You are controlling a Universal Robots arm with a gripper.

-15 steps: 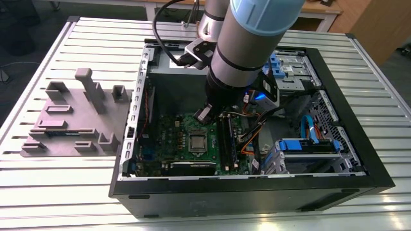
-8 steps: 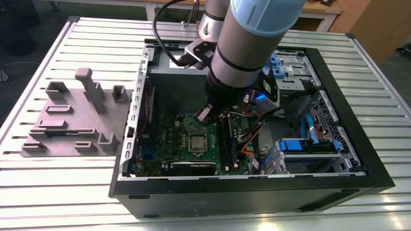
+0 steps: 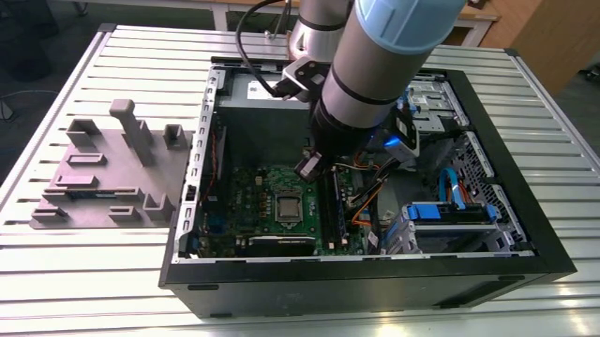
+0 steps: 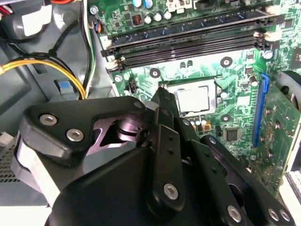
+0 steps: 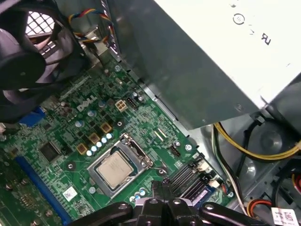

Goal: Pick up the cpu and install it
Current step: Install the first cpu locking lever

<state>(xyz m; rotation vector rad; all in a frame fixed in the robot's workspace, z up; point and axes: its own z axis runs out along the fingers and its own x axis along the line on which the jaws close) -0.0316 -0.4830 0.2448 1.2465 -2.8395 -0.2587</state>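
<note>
The cpu (image 3: 286, 206) lies flat in the socket of the green motherboard (image 3: 249, 189) inside the open computer case, its silvery top showing. Both wrist views show the cpu (image 4: 194, 99) (image 5: 114, 170) framed by the socket. My gripper (image 3: 308, 168) hangs just above the board, beside the socket on the side of the memory slots and apart from the chip. In both wrist views the gripper (image 4: 163, 92) (image 5: 160, 184) has its fingers pressed together, with nothing between them.
A big grey metal box (image 5: 211, 61) stands close over the board's far edge. A black fan (image 5: 28, 52), memory slots (image 4: 188, 42), yellow cables (image 4: 47, 63) and blue drive brackets (image 3: 450, 214) crowd the case. A grey fixture (image 3: 103, 175) sits at the exterior view's left.
</note>
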